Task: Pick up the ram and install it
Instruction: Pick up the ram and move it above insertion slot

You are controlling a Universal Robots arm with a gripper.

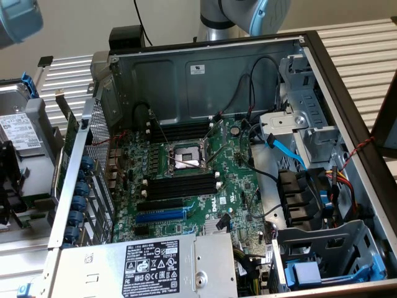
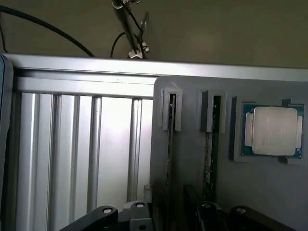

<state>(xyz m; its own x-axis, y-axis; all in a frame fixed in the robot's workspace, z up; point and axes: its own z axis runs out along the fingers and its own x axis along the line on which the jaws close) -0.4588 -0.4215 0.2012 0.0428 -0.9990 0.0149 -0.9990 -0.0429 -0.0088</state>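
In the wrist view, two ram sticks stand on edge in a grey holder [image 2: 192,96]: one ram stick [image 2: 170,144] and a second [image 2: 210,144] beside it, each seen as a thin dark line with a grey clip at its end. My gripper [image 2: 168,215] hovers over the holder, open, with its dark fingers [image 2: 207,211] on either side of the first stick's line and nothing held. In the exterior view, the open computer case shows the green motherboard [image 1: 236,186] with bare black memory slots [image 1: 180,186].
A processor chip [image 2: 273,130] lies in a pocket of the holder beside the sticks. On the motherboard sit the open processor socket [image 1: 186,155] and a long blue expansion slot [image 1: 160,216]. Cables, a blue data cable [image 1: 285,149], drive cages and the power supply [image 1: 155,267] crowd the case.
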